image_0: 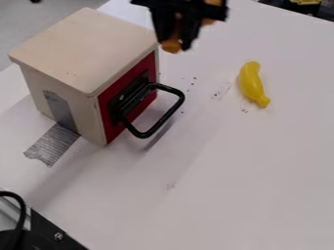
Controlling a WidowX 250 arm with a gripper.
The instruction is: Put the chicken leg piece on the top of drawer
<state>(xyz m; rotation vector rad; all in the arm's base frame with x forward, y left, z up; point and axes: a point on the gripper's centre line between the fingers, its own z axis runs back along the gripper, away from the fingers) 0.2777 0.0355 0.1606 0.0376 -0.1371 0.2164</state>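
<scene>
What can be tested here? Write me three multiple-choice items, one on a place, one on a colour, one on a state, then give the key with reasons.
1. Where is the banana?
A) On top of the drawer
B) On the table, right of the drawer in the view
C) Hanging from the handle

2. What colour is the drawer's front?
A) Blue
B) Green
C) Red

3. How does the drawer stand?
A) Shut
B) Pulled halfway out
C) Tipped on its back

Key:
1. B: the banana lies on the pale surface, apart from the drawer.
2. C: red shows around the black mount of the handle.
3. A: the front sits against the upright body, and only the handle juts out.
</scene>
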